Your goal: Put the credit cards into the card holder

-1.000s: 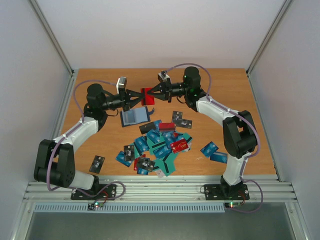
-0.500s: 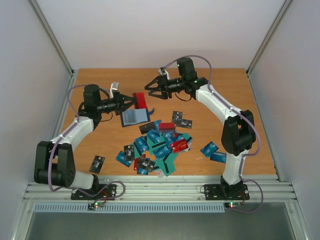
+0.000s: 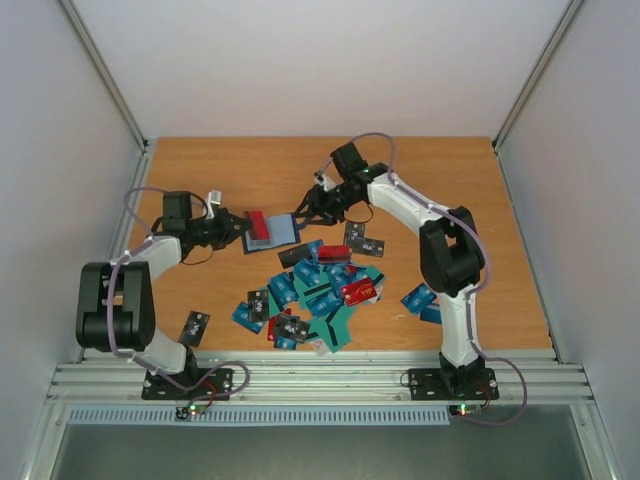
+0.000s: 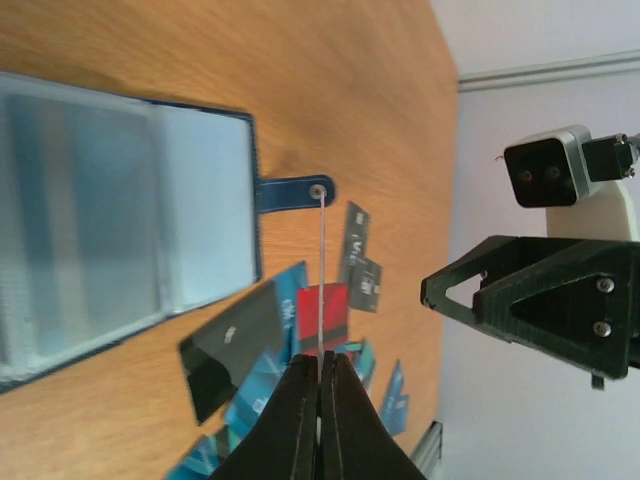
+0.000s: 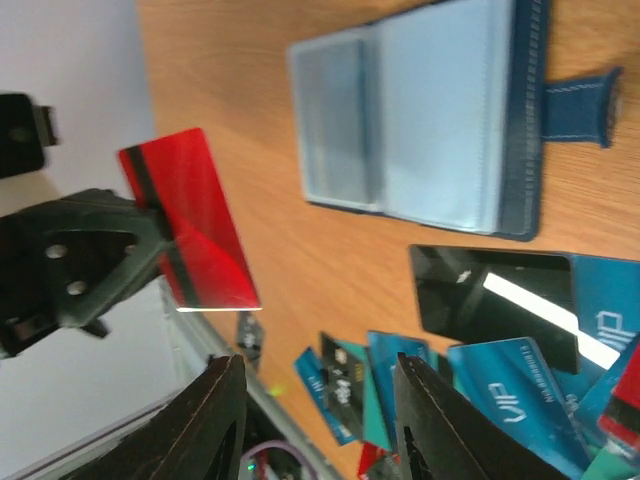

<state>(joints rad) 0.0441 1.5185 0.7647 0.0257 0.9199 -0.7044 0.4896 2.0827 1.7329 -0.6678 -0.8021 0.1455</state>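
Note:
The card holder (image 3: 283,231) lies open on the table, grey-blue inside up; it also shows in the left wrist view (image 4: 120,220) and the right wrist view (image 5: 430,130). My left gripper (image 3: 243,225) is shut on a red credit card (image 3: 259,222) and holds it at the holder's left end. The left wrist view shows this card edge-on (image 4: 321,270) between the fingertips. The right wrist view shows its red face (image 5: 190,220). My right gripper (image 3: 308,212) is open and empty just right of the holder. Many more credit cards (image 3: 320,290) lie heaped in front.
A black card (image 3: 195,327) lies alone at the front left. Two blue cards (image 3: 425,302) lie at the front right. A black card (image 5: 490,300) lies right beside the holder's near side. The holder's snap strap (image 4: 295,190) sticks out toward the right arm.
The red card passed from both grippers to the left one alone. The left gripper carried it down and left to the holder. The right gripper opened and came down beside the holder.

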